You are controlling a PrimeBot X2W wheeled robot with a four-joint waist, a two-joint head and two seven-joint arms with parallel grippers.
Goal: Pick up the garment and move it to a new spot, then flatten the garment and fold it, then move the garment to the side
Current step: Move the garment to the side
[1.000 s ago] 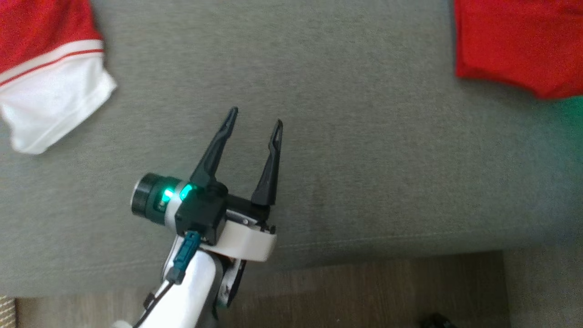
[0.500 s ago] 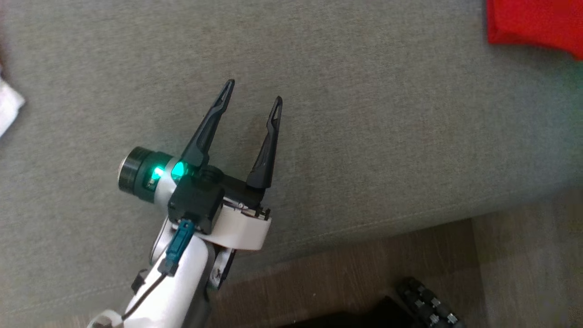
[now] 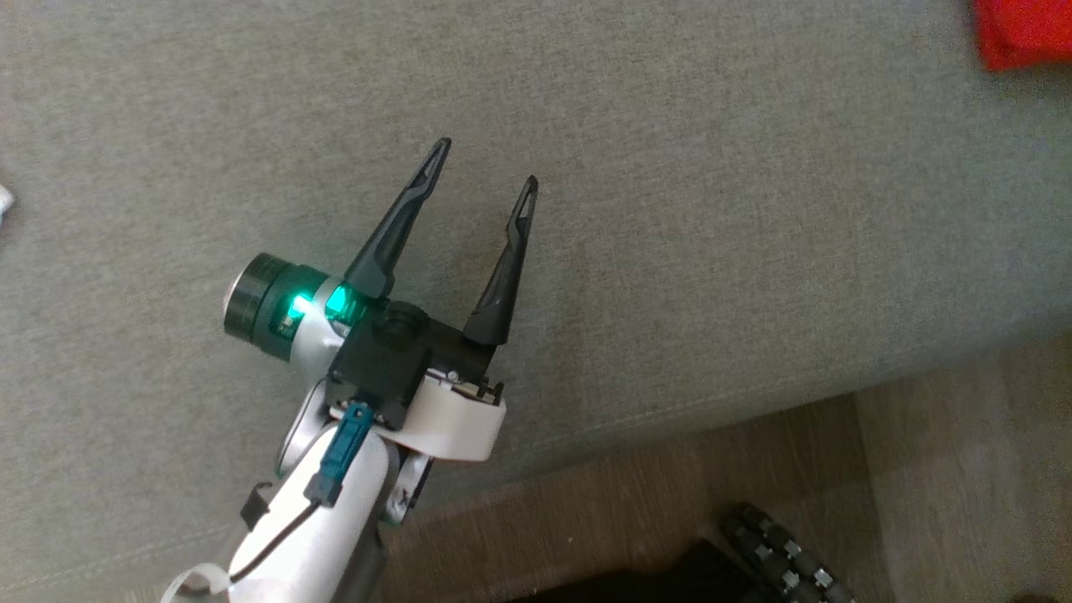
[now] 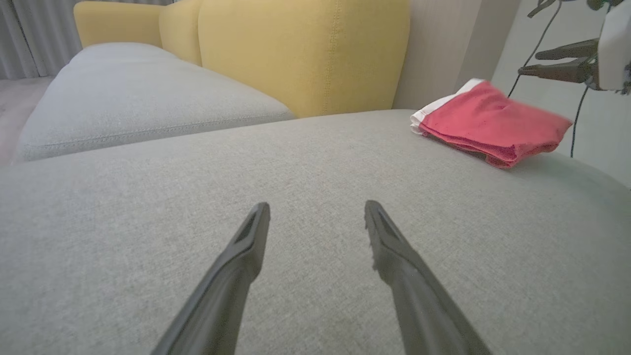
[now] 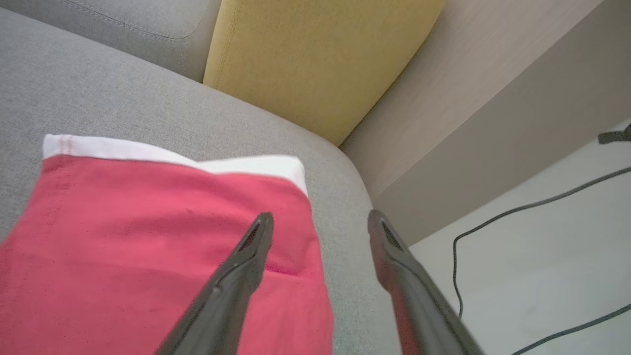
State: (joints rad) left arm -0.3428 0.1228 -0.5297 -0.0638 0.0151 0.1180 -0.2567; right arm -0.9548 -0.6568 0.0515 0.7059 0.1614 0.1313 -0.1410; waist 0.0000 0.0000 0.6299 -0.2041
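While the left gripper (image 3: 486, 167) hovers wide open and empty over the grey sofa cushion (image 3: 712, 251), the folded red garment (image 3: 1022, 33) with white trim lies at the cushion's far right corner, where the right gripper (image 5: 320, 220) hangs above its edge, also spread apart, holding nothing.

The garment (image 4: 488, 123) lay on the seat cushion (image 4: 296, 162), near its right end and before the backrest (image 4: 305, 54). The left gripper (image 3: 484, 165) was above the cushion's middle, well apart from the garment. The right gripper (image 5: 319, 217) was above the garment's edge.
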